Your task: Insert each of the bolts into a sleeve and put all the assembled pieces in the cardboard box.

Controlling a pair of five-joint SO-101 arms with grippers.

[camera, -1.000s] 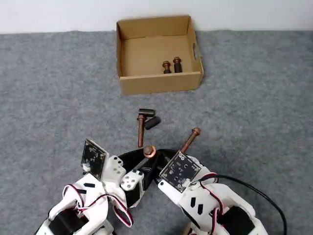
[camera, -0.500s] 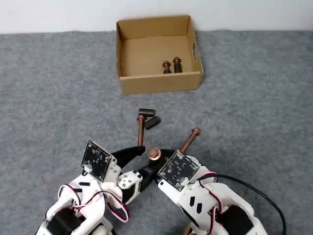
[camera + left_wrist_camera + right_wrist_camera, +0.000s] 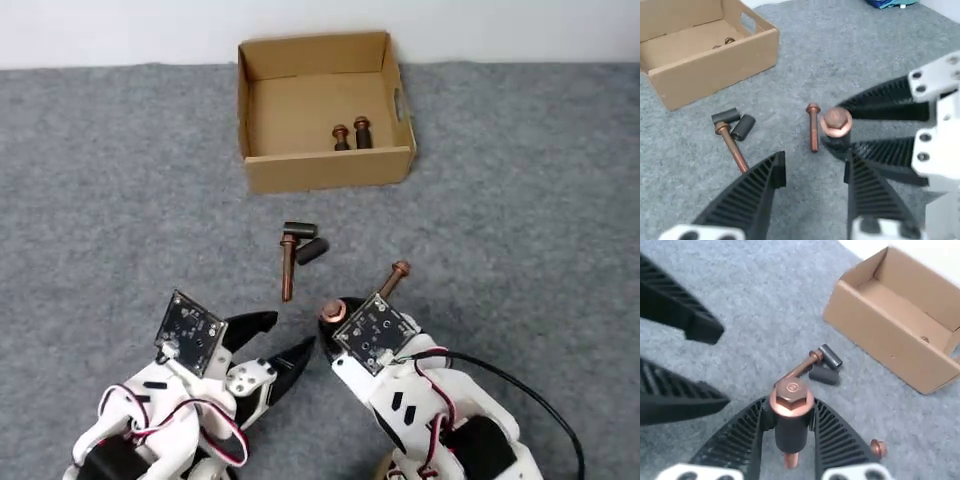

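Lying beside one bolt [image 3: 288, 270], two sleeves [image 3: 312, 251].

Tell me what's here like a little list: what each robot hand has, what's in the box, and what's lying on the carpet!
Left hand: open, holding nothing
Right hand: shut on a bolt in a sleeve, bolt head up
Cardboard box: two assembled pieces inside, side by side
Loose bolts: two on the carpet, one by the sleeves, one beside the right arm
Loose sleeves: two, lying by one bolt's head
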